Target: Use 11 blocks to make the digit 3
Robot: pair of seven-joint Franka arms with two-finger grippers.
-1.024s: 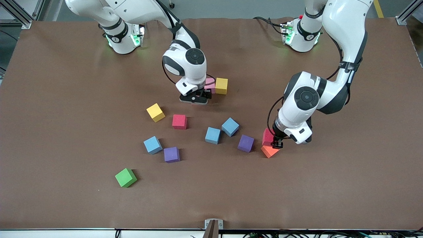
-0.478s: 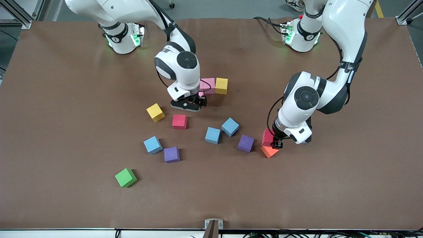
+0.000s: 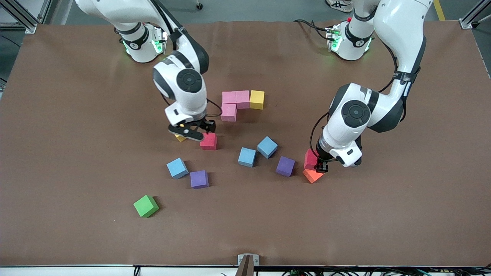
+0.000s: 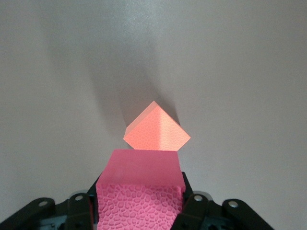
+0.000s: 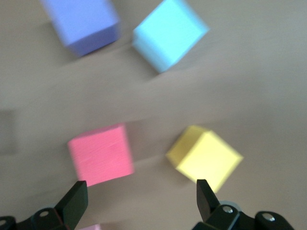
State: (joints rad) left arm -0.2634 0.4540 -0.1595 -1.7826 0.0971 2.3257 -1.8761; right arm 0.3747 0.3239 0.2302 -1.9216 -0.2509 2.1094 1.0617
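Over the loose yellow cube (image 3: 179, 137) and a red cube (image 3: 208, 141), the right gripper (image 3: 190, 130) hangs with jaws apart. Toward the left arm's end, the left gripper (image 3: 319, 165) is clamped on another red cube (image 4: 139, 194), well above the orange cube (image 3: 312, 175).

Three pink cubes (image 3: 232, 102) and a yellow cube (image 3: 257, 99) sit together on the desk (image 3: 57, 134).

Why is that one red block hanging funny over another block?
The red cube is clamped in the left end effector, well above the orange cube, which sits cornerwise under it. Odd too: two purple cubes lie on the table among the scattered ones.
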